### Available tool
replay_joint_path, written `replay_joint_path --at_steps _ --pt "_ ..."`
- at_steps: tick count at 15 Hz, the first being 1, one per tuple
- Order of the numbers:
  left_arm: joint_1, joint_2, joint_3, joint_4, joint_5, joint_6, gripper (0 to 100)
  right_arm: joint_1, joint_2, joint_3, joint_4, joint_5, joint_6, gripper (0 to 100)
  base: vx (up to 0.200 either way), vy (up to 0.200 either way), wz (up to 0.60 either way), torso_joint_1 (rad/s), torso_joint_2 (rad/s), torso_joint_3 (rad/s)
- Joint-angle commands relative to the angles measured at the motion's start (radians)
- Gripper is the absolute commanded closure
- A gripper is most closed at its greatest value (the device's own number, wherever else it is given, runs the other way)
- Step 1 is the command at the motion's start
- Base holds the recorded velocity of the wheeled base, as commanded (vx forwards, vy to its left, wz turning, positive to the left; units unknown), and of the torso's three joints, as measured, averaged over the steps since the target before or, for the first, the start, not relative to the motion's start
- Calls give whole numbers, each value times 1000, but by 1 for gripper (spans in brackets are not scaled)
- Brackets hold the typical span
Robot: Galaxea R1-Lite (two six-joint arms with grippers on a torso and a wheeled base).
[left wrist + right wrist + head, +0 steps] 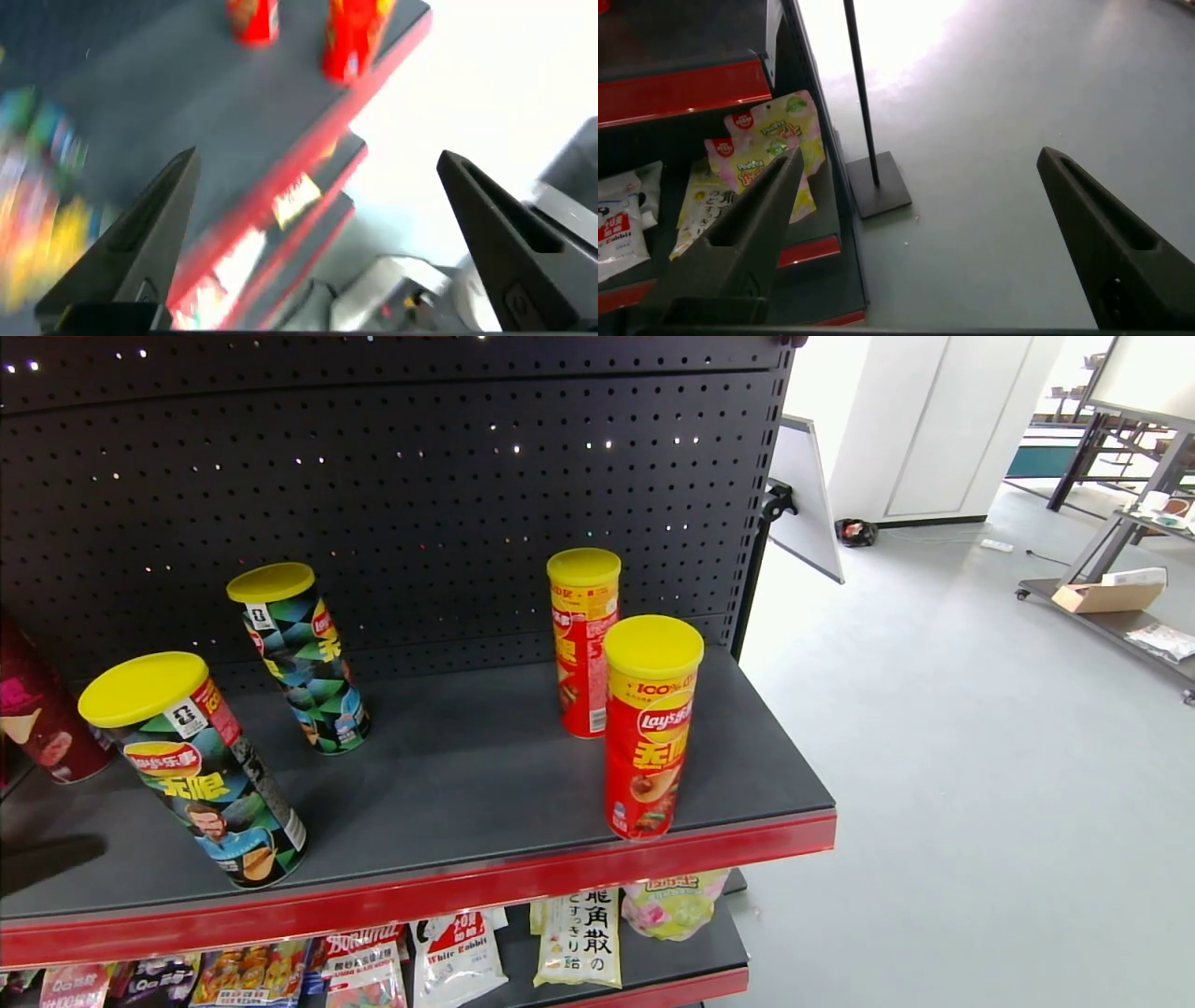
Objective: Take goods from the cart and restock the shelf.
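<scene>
A black metal shelf [467,775] with a red front lip and a pegboard back [420,476] holds tall crisp cans, all standing upright. On the right, a red can [649,728] stands near the front lip, with a second red can [583,644] just behind it. On the left, a patterned can [201,775] stands at the front and another patterned can [303,658] stands farther back. These four have yellow lids. A maroon can [37,719] sits at the far left edge. The flavours seem grouped in front-to-back rows with labels facing out, as a shopper would want. The bare stretch between the rows looks like room for more stock. Below, snack bags [579,938] lie on a lower shelf [681,957].

The left claw [318,157] hangs out in front of the shelf, its fingers wide apart and holding nothing. The right claw [920,154] is lower, over the grey floor [999,93] beside the lower shelf, also spread and empty. Both seem free to fetch the next item.
</scene>
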Motion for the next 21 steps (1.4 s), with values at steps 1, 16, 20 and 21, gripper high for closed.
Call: replay_joint_path --at_steps 1,16,20,21 --pt "138 -458 104 171 185 -77 0 0 2 0 0 0 0 0 0 0 0 0 0 0" --pt "328 -529 385 37 419 -242 0 2 2 0 0 3 -6 0 0 0 0 0 0 0" --pt "303 -626 652 -286 254 -154 0 3 2 0 0 3 -8 0 0 0 0 0 0 0" --pt "303 -626 678 -362 224 -130 0 3 2 0 0 3 -8 0 0 0 0 0 0 0"
